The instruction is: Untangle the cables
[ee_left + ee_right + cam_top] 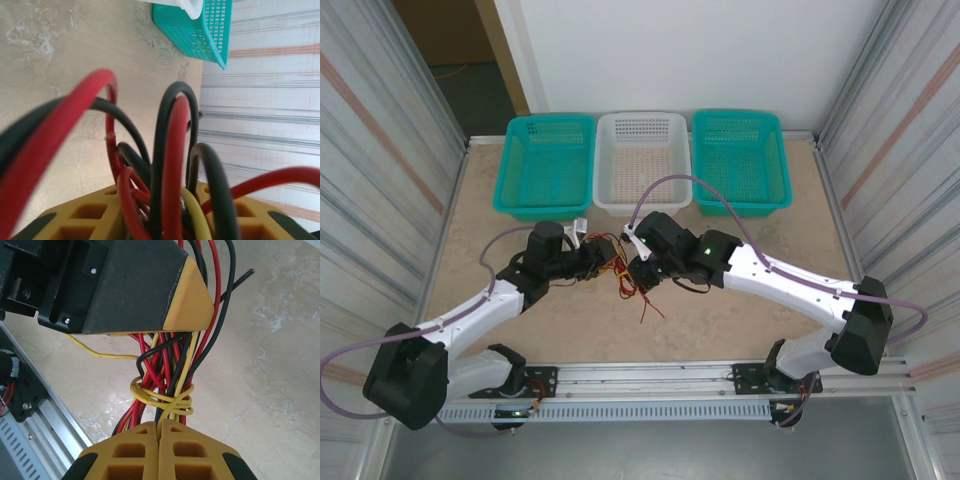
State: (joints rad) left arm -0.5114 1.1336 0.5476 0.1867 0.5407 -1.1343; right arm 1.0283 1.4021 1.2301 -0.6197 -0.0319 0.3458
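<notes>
The cables are a tangle of red, black and pale yellow wires held well above the tabletop between the two arms; loose red ends trail toward the front. My left gripper comes in from the left. In its wrist view the looped cables fill the gap between its yellow fingers, which are closing onto the bundle. My right gripper is shut, its pads pressed together on a yellow strand just below the yellow tie wrapped round the cables. The left gripper's black and yellow finger sits above that tie.
Three baskets stand along the far edge: teal, white, teal. The right teal basket appears in the left wrist view. A metal rail runs along the near edge. Corrugated walls close both sides.
</notes>
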